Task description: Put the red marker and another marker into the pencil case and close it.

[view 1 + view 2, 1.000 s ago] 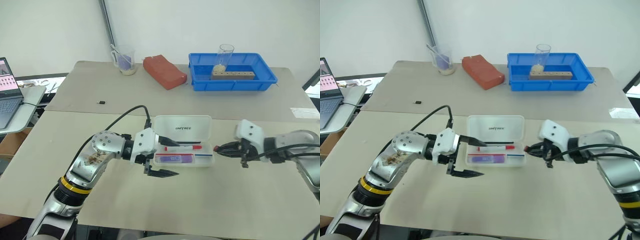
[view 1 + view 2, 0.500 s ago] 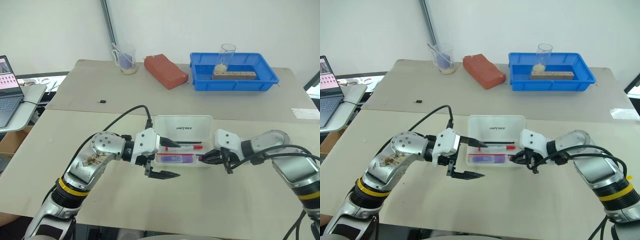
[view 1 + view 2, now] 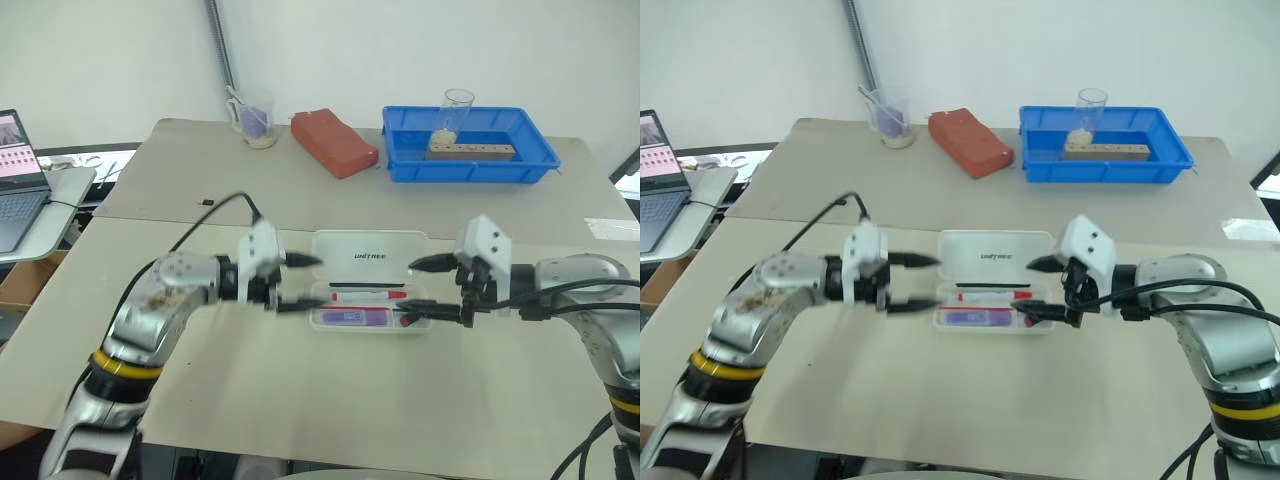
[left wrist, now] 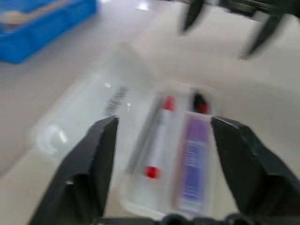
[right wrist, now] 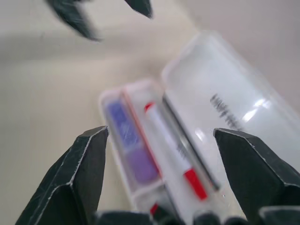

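The pencil case (image 3: pixel 368 290) lies open on the tabletop (image 3: pixel 300 390), red marker (image 3: pixel 368 296) and purple marker (image 3: pixel 348 317) inside. My left tool (image 3: pixel 292 282) and right tool (image 3: pixel 432 292) flank it, fingers apart, empty. Recommended: steady the base and fold the lid down evenly.

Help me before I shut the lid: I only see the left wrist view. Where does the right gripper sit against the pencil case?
Observer: The right gripper is at the right end of the pencil case, jaws open, its lower finger reaching over that end.
Operator: And my left one?
Observer: The left gripper is at the opposite end, level with the case, holding nothing.
Operator: Anything behind the lid?
Observer: A red block lies far behind it, well apart from the lid.
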You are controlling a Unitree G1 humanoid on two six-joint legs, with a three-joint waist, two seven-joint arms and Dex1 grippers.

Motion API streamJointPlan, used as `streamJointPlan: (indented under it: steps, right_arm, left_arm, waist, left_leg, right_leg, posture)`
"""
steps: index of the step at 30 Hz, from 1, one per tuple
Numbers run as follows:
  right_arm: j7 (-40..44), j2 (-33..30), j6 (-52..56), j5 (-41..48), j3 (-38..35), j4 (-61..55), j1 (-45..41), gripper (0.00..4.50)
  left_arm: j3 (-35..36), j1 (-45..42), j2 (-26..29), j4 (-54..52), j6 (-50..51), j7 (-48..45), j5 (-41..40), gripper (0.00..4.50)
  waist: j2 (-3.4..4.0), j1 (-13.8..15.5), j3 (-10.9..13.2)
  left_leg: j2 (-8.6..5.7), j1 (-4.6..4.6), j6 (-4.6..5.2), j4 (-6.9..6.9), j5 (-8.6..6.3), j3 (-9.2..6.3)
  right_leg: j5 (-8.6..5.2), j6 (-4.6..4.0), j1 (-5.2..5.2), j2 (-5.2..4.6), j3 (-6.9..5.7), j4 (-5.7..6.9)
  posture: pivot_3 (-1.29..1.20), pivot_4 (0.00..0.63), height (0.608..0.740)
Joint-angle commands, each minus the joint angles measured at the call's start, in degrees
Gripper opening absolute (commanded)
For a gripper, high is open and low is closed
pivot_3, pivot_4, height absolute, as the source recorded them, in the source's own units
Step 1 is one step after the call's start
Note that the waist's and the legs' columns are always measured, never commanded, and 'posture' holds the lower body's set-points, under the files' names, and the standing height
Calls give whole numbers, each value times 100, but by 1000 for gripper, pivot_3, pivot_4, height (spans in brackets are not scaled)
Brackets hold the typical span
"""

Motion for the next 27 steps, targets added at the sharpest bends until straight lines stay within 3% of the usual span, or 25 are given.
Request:
streamJointPlan:
  steps: [1, 4, 5, 10, 16, 24, 27]
  right_arm:
    - [-706, 242, 323, 201, -281, -425, -240, 3952]
    - [-1127, 465, 455, 257, -203, -542, -426, 3952]
    - [-1212, 486, 460, 249, -164, -571, -470, 3952]
    - [-1560, 520, 738, 516, -229, -760, -698, 3952]
    - [-1779, 461, 896, 766, -293, -923, -655, 3952]
    - [-1912, 358, 939, 998, -394, -951, -621, 3952]
    - [-1624, 58, 1061, 1285, -468, -995, -506, 3952]
  left_arm:
    - [370, -697, -342, 1157, -234, 606, 174, 1624]
    - [334, -1277, -678, 2487, -700, 890, 541, 270]
    - [324, -1471, -772, 2888, -788, 913, 619, 20]
    - [93, -2193, -1050, 4315, -998, 410, 961, 20]
    - [-195, -2583, -1027, 4970, -802, -679, 1165, 20]
    - [-289, -2525, -943, 4639, -477, -1540, 1153, 20]
    - [-516, -2134, -712, 3484, -20, -2201, 908, 20]
  waist:
    - [-1, -2, -5]
    - [5, -1, -10]
    - [4, 3, -10]
    - [5, -7, -10]
    - [6, -39, -10]
    - [6, -62, -11]
    - [8, -62, -11]
  left_leg:
    - [-1, -6, 0, 1, 0, -1]
    - [-7, -27, 1, 1, 1, -1]
    - [-8, -26, 2, 1, 1, -1]
    - [-10, -37, 2, -5, 1, -6]
    - [-10, -39, 1, -9, 1, -8]
    - [-8, -40, 1, -11, 1, -10]
    - [-8, -43, 1, -11, 1, -11]
  right_leg:
    - [0, 1, -5, 0, -2, 3]
    - [4, 4, -1, 2, 8, 3]
    - [4, 4, -2, 3, 8, 6]
    - [5, 4, -16, 8, 8, 7]
    - [5, 4, -18, 10, 6, 8]
    - [5, 3, -21, 11, 6, 8]
    - [5, 3, -21, 11, 6, 8]
  posture:
    - [0, 150, 740]
    - [0, 150, 740]
    - [0, 150, 740]
    - [0, 150, 740]
    - [0, 150, 740]
    - [0, 150, 740]
    - [0, 150, 740]
